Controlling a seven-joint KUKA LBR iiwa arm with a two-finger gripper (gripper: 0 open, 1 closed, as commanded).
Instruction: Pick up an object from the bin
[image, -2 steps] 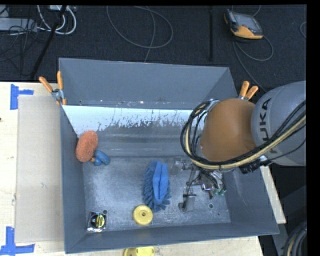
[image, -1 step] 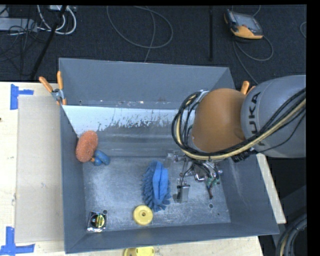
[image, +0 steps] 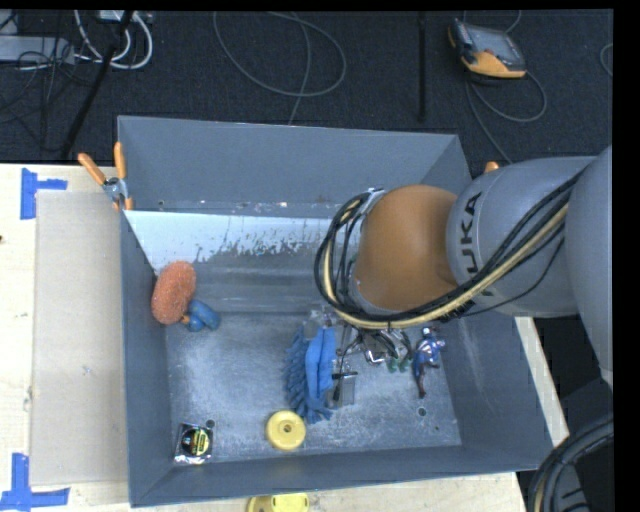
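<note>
Reaching down into the bin (image: 145, 380) from the right, the arm (image: 540, 240) holds its gripper (image: 341, 382) low over the floor, under the orange wrist cover (image: 400, 245) and its black cables (image: 335, 260). The gripper sits right against a blue brush (image: 305, 375), a flat blue piece with a darker blue fringe, which lies on the floor just to the gripper's left as seen from the camera. The two look to be touching, but whether the gripper is spread, closed or pinching the brush cannot be told. Below and left of the gripper, near it, lies a yellow disc (image: 286, 430). Further left of that, by the near wall, is a black and yellow tape measure (image: 193, 442). Well away to the gripper's upper left rest an orange-brown ball (image: 173, 292) and, touching it, a small blue thing (image: 203, 318). Just right of the gripper lies a small blue and dark item (image: 428, 355), too small to make out
</note>
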